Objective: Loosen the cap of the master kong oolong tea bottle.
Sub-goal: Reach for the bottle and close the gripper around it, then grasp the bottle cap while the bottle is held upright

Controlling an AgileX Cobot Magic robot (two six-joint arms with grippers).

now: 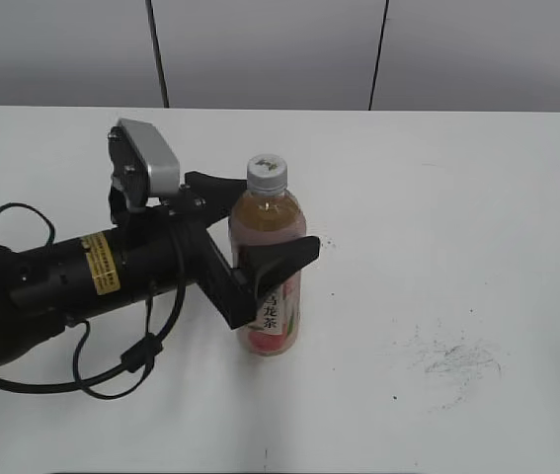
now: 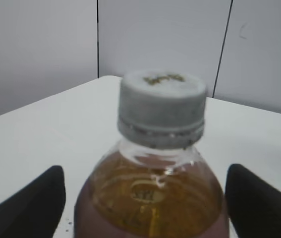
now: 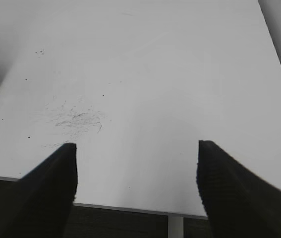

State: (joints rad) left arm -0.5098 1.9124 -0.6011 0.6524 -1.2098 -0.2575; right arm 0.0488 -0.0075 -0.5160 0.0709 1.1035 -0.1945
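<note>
Exterior view: left gripper (image 1: 263, 219) spread around the upright master kong oolong tea bottle (image 1: 268, 272), bracing not yet begun; next, clamp it, then spread right gripper (image 3: 136, 181) reaches the cap (image 1: 267, 173)

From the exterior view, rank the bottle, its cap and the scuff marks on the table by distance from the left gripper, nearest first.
1. Master kong oolong tea bottle: between the left gripper fingers.
2. Cap: just above the fingers, atop the bottle.
3. Scuff marks: far right on the table.
</note>
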